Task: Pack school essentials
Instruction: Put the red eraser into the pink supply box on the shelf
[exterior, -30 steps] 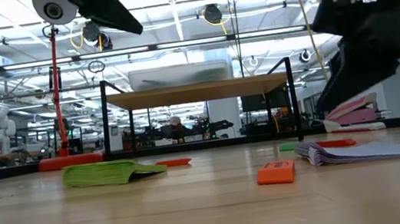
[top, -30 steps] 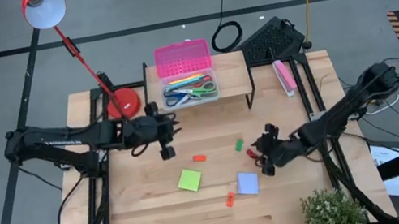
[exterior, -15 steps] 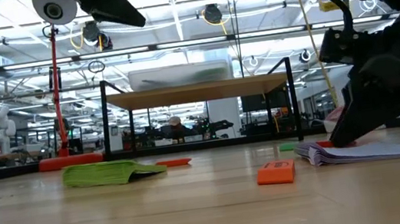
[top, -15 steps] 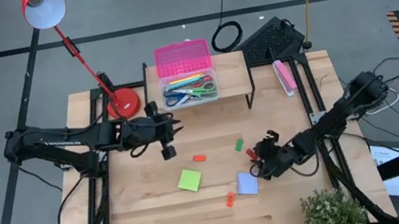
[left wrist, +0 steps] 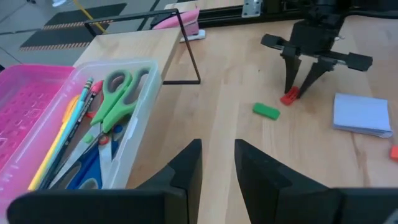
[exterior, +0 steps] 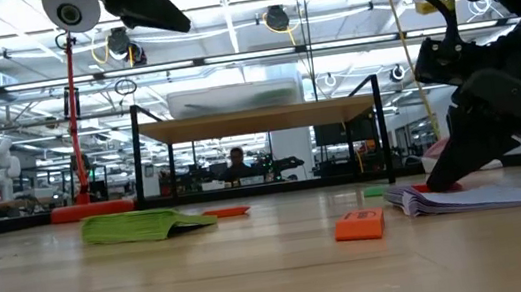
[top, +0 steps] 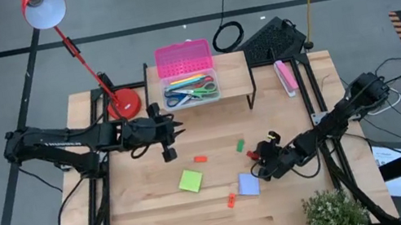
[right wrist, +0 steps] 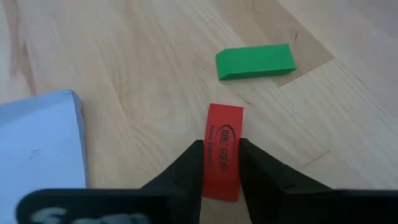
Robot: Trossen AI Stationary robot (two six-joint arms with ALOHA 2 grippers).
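A small red eraser (right wrist: 224, 134) lies flat on the wooden table (top: 153, 220), right of centre, with my right gripper (right wrist: 222, 173) down on it and shut. A green eraser (right wrist: 255, 62) lies just beyond it, and a lavender sticky-note pad (top: 249, 184) lies beside it toward the near edge. A green pad (top: 190, 181) and two more reddish erasers (top: 200, 159) (top: 232, 200) lie mid-table. My left gripper (top: 166, 142) hovers open near the clear box (top: 190, 89), which holds scissors and pencils. My right gripper pinches the red eraser's two long sides (right wrist: 221, 167) between its two fingers, at the end nearer the wrist. The fingers (exterior: 443, 174) come from above, slanting down from the table's right, and lie along the eraser. The eraser rests flat on the table.
The clear box has its pink lid (top: 183, 57) open and stands on a raised wooden shelf (top: 231, 74) at the far edge. A pink oblong object (top: 285, 77) lies at the far right, a red lamp base (top: 123, 105) at the far left, and a plant (top: 334, 213) at the near right corner.
My right gripper has come down from above the table and a little toward the near-left, until its fingers stand at the table top around the red eraser. The eraser has stayed in place.
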